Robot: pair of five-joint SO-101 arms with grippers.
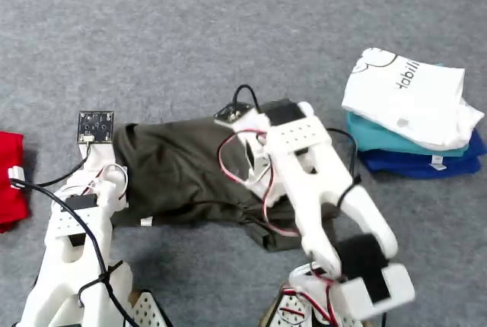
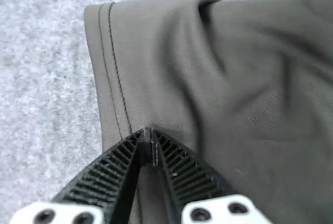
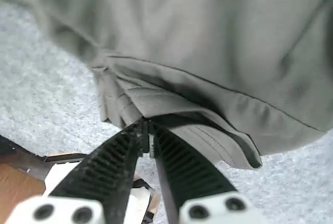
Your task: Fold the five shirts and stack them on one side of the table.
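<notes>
Jaws pinched shut on both sides: my left gripper (image 2: 148,138) has the hem of the olive shirt (image 2: 234,78), my right gripper (image 3: 147,130) its layered edge. I'd lift evenly so the fold lands flat.

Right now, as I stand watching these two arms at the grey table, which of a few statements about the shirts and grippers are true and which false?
1. The left gripper and right gripper are both shut on the dark olive shirt. True.
2. The olive shirt lies on top of the stack. False: it lies mid-table on the grey table; a white printed shirt tops the stack, over a teal shirt and a blue shirt.
3. A red shirt lies at the table's edge, far from the stack. True.
4. The stack holds five shirts. False: three are visible.
</notes>
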